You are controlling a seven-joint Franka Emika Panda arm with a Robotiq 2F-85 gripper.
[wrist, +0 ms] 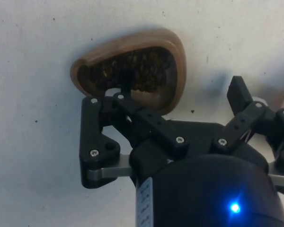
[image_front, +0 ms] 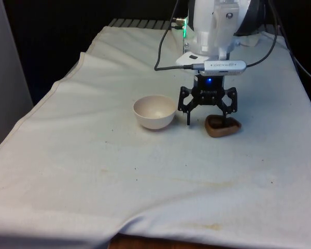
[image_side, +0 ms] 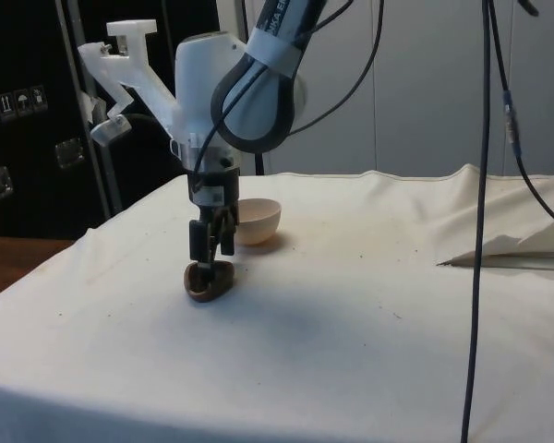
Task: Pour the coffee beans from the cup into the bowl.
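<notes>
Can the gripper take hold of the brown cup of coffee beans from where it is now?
Probably yes. The gripper is open and low over the brown cup, one finger already inside the rim above the beans. The bowl stands apart, leaving the way free.

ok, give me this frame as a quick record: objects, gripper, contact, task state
cup: brown wooden cup, upright on the cloth, coffee beans inside
bowl: cream bowl, on the front view's left of the cup, apart from it; no beans seen inside
gripper: black gripper lowered at the cup, open
contact: one finger over the cup's rim and beans, the other outside the cup above the cloth; whether either touches, cannot tell
surface: white cloth on the table, faint stains
task state: cup not lifted, pour not yet begun
</notes>
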